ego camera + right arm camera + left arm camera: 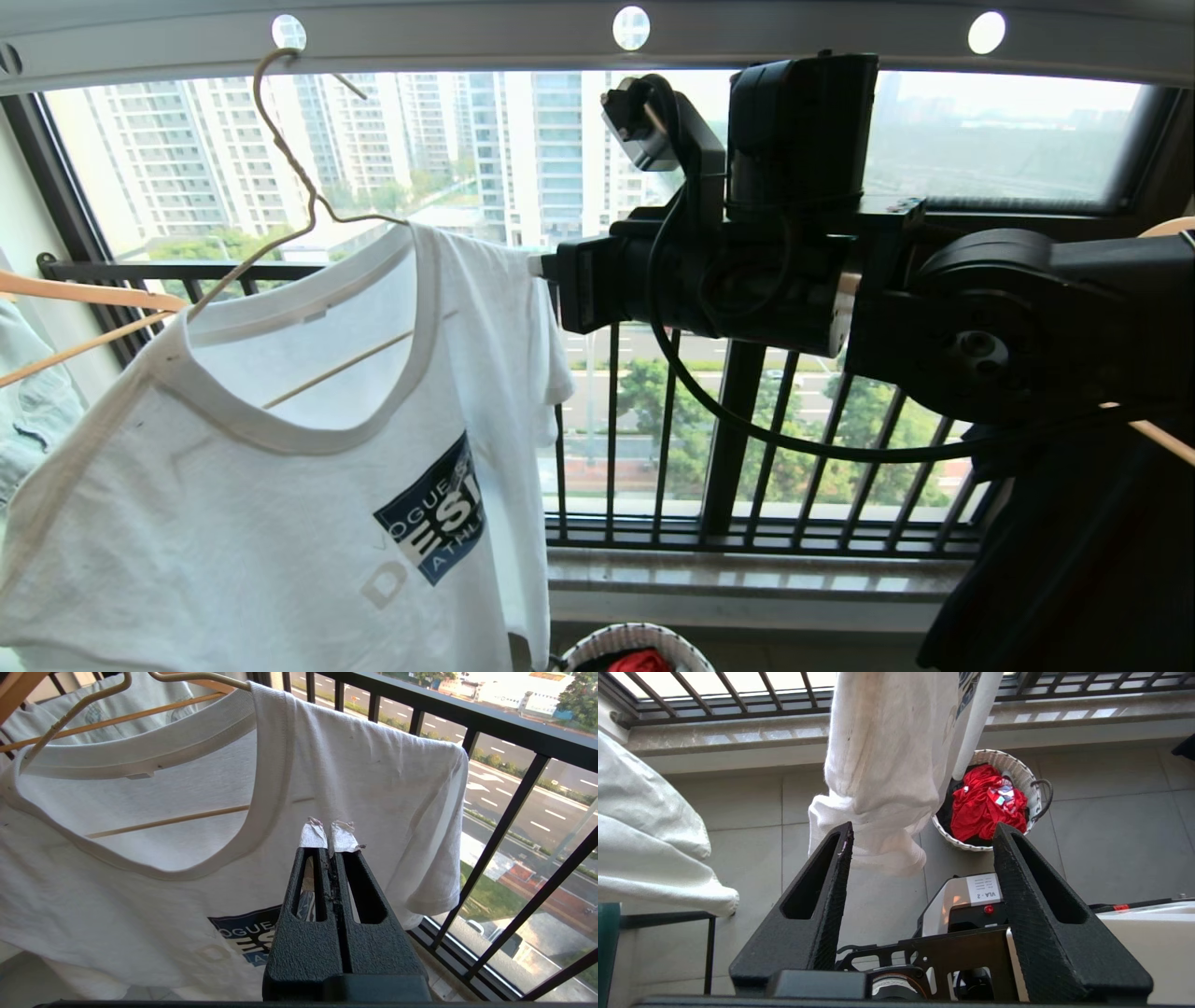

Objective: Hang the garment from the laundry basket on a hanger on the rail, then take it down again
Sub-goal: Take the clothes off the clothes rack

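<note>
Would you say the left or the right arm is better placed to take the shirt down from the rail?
Probably right: its shut end effector sits level with the white T-shirt on the beige wire hanger. The open left end effector is low, near the hem.

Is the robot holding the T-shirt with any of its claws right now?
No. The left gripper is open and empty below the T-shirt; the right gripper is shut with nothing between its fingers.

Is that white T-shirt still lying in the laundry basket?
No, the white T-shirt hangs on the wire hanger; the basket holds a red garment.
</note>
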### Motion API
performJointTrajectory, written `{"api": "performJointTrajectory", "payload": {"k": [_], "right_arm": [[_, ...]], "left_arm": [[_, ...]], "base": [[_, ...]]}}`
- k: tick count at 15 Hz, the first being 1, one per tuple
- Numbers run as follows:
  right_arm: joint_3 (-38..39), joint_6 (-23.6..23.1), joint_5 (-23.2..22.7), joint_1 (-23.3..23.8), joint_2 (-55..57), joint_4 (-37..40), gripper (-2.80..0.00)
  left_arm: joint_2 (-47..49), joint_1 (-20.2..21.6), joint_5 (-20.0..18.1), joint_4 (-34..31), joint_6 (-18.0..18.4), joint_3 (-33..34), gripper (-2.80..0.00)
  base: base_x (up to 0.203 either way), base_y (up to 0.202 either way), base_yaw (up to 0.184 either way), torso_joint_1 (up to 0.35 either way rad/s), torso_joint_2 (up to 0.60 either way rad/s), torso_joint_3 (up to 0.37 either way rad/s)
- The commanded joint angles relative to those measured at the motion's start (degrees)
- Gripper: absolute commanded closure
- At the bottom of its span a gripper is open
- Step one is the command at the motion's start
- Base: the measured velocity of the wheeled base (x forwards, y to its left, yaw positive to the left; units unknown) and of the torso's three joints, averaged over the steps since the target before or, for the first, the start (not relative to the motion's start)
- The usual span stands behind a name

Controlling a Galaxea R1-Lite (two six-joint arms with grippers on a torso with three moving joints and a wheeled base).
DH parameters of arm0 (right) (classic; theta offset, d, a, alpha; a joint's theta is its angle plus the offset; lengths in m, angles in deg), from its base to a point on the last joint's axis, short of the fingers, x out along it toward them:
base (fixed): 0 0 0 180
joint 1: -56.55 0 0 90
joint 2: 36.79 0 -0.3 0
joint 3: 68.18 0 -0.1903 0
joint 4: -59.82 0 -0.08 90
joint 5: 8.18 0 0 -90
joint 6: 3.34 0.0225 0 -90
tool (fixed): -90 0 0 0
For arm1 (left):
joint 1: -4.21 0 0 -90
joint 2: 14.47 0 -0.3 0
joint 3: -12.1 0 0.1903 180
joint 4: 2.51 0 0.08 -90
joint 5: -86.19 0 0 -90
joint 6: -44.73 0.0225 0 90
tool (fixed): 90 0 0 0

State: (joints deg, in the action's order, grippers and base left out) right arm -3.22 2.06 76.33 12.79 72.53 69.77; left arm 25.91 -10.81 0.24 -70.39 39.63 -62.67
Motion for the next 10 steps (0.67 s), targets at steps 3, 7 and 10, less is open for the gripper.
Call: {"api": "performJointTrajectory", "payload": {"k": [3,7,10], "right_arm": [[0.1,0.0,-0.1,0.5,0.7,-0.2,0.00],[0.2,0.0,-0.1,0.8,1.0,-0.3,0.00],[0.3,0.0,-0.1,1.5,1.0,-0.3,0.00]], "left_arm": [[-0.4,0.0,7.2,1.9,3.6,3.8,-2.80],[0.0,-0.1,7.2,10.6,3.5,7.1,-2.80],[4.5,0.0,7.4,17.4,3.6,10.1,-2.80]], "base": [[0.000,0.000,0.000,0.000,0.00,0.000],[0.000,0.000,0.000,0.000,0.00,0.000],[0.000,0.000,0.000,0.000,0.00,0.000]]}}
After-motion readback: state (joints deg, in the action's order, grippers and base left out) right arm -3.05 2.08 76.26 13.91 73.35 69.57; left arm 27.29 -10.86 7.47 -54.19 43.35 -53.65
